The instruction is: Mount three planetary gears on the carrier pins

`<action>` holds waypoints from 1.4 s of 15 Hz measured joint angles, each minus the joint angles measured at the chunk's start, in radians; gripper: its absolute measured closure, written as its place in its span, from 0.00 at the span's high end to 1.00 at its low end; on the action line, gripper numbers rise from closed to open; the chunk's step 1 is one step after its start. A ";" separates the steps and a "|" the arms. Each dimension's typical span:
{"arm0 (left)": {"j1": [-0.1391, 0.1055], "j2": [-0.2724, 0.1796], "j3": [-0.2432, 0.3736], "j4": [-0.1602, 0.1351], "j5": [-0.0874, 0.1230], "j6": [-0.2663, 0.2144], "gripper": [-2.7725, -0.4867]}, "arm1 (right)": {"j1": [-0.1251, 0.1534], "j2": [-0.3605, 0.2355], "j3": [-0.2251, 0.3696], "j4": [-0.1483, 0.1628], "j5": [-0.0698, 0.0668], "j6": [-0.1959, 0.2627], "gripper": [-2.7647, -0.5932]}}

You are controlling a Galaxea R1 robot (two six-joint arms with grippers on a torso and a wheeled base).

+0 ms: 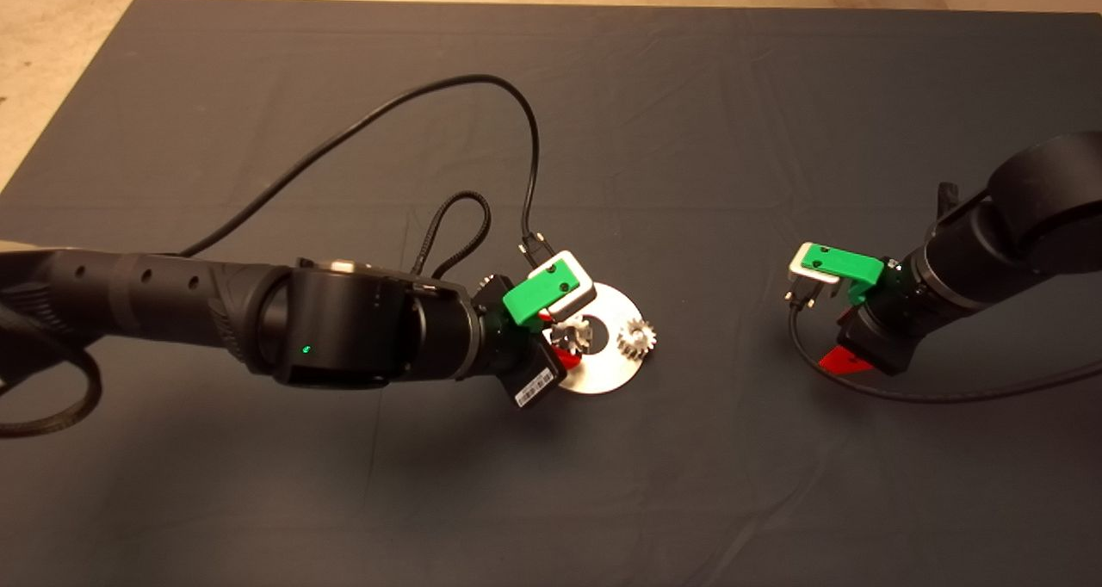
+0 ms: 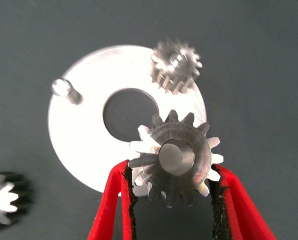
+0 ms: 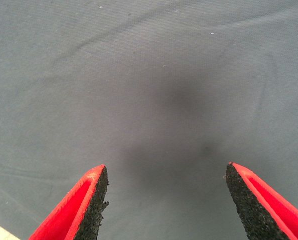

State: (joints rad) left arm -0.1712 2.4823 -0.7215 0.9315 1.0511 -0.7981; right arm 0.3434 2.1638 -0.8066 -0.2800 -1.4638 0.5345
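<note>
The silver disc [image 2: 83,145] lies flat on the mat, also seen in the head view [image 1: 607,372]. One planetary gear [image 2: 176,66] sits on a carrier pin at the disc's rim [image 1: 637,339]. A second pin [image 2: 66,90] stands bare. My left gripper [image 2: 173,171] is shut on another gear [image 2: 174,157], holding it over the disc's edge [image 1: 570,337]. Silver metal shows inside that gear's bore. A third gear [image 2: 3,200] lies on the mat beside the disc. My right gripper [image 1: 842,359] hangs open above bare mat [image 3: 166,200], well to the right of the disc.
Black cables [image 1: 482,83] loop from the left arm over the mat behind the disc. Another cable [image 1: 913,395] trails from the right arm. Tan floor [image 1: 52,45] borders the mat at the far left.
</note>
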 joint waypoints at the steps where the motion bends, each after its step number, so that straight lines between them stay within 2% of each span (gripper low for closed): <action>1: 0.011 0.000 0.000 0.000 0.000 0.000 0.07 | 0.000 0.000 0.000 0.000 0.000 -0.003 0.53; 4: 0.023 0.000 0.000 0.017 0.000 0.000 0.07 | 0.000 0.000 0.000 0.000 0.000 -0.003 0.53; 6: 0.033 -0.001 0.000 0.019 0.000 0.000 0.07 | 0.000 0.000 0.000 0.000 -0.001 -0.003 0.53; 10: 0.033 -0.008 0.005 0.023 -0.001 0.000 0.07 | 0.036 0.000 -0.001 0.000 -0.001 -0.003 0.53; 14: 0.038 -0.013 0.005 0.039 -0.001 0.002 0.07 | 0.036 0.000 -0.001 0.000 -0.003 -0.003 0.53; 17: 0.083 -0.017 0.005 0.046 0.000 0.019 0.07 | 0.036 0.001 -0.001 0.000 -0.004 -0.003 0.53; 21: 0.085 -0.019 0.005 0.056 -0.001 0.020 0.07 | 0.036 0.002 -0.001 0.000 -0.006 -0.003 0.53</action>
State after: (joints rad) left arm -0.0864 2.4636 -0.7162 0.9877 1.0502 -0.7783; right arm 0.3796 2.1662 -0.8072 -0.2798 -1.4696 0.5318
